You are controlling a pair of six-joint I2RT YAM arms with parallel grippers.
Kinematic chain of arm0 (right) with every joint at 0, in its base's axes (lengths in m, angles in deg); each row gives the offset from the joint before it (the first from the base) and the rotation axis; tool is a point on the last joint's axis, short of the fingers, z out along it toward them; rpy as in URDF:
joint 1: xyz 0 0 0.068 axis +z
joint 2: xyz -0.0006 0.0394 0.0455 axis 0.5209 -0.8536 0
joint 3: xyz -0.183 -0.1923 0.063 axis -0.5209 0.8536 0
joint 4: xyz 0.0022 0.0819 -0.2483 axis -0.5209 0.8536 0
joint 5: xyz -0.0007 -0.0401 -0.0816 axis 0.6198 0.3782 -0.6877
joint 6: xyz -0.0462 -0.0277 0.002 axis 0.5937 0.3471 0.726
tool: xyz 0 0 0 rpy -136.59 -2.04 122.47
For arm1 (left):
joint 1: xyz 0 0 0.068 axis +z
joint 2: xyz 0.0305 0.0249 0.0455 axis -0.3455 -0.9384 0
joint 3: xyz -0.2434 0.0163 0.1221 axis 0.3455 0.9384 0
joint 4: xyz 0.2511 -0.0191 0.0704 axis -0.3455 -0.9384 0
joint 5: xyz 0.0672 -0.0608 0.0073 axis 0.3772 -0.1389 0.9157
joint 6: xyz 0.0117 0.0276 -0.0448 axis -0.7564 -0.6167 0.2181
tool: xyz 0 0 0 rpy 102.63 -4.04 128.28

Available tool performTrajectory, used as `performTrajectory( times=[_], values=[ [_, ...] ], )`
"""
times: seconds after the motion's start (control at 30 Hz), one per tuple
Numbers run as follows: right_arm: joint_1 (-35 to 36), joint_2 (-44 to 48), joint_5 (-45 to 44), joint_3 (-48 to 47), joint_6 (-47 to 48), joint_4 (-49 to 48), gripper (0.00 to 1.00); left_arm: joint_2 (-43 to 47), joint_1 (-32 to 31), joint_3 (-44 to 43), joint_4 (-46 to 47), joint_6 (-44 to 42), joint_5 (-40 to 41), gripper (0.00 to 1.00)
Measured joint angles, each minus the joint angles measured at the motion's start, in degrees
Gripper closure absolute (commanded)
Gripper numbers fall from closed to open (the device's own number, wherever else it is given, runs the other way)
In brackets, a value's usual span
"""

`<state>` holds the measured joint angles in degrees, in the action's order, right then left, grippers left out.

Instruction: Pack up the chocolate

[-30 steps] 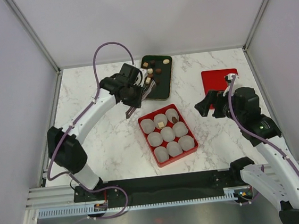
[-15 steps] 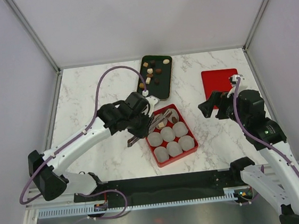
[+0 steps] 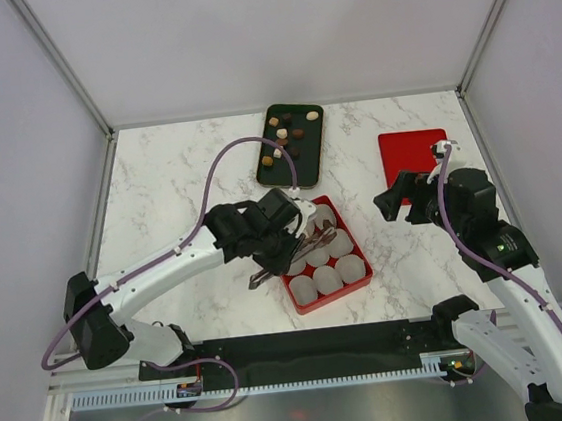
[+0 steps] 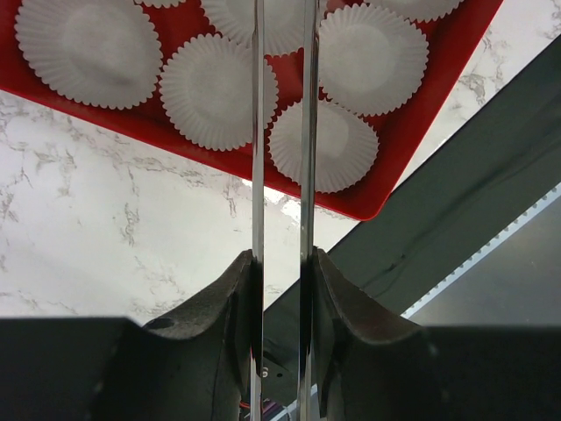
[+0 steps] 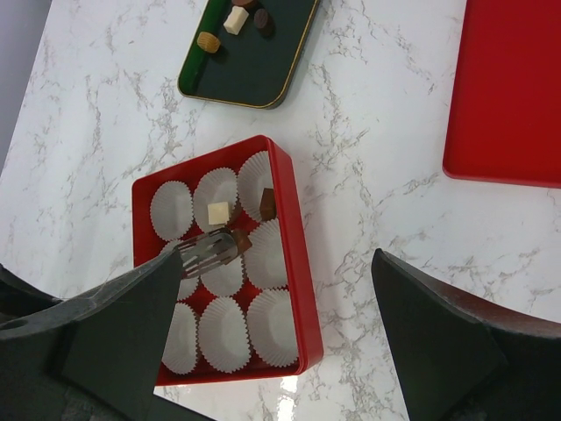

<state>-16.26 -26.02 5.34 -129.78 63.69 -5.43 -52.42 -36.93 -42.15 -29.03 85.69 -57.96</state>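
Several chocolates (image 3: 283, 135) lie on the dark tray (image 3: 302, 168). The red box (image 3: 337, 299) holds white paper cups (image 4: 219, 92). A cream cube (image 5: 218, 213) sits in one cup and a dark brown piece (image 5: 267, 203) in another. My left gripper (image 3: 289, 235) is shut on metal tongs (image 5: 206, 252), whose blades (image 4: 257, 132) reach over the box. In the right wrist view the tong tips pinch a brown chocolate (image 5: 238, 239) above the cups. My right gripper (image 3: 400, 198) hangs open and empty to the right of the box.
A flat red lid (image 3: 413, 151) lies at the back right on the marble table. The tray (image 5: 250, 53) stands behind the box. A black rail (image 3: 305, 347) runs along the near table edge, just in front of the box.
My left arm has swung from the tray towards me and now holds the tongs over the red box. The right arm has shifted only slightly.
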Motion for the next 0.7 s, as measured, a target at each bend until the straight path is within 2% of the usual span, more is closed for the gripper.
performTrajectory(
  times=[0.7],
  values=[
    [0.0, -0.3, -0.6, -0.7, 0.5, 0.0, 0.02, -6.0, -1.9, -0.8, 0.0, 0.2, 0.0, 0.67]
  ],
)
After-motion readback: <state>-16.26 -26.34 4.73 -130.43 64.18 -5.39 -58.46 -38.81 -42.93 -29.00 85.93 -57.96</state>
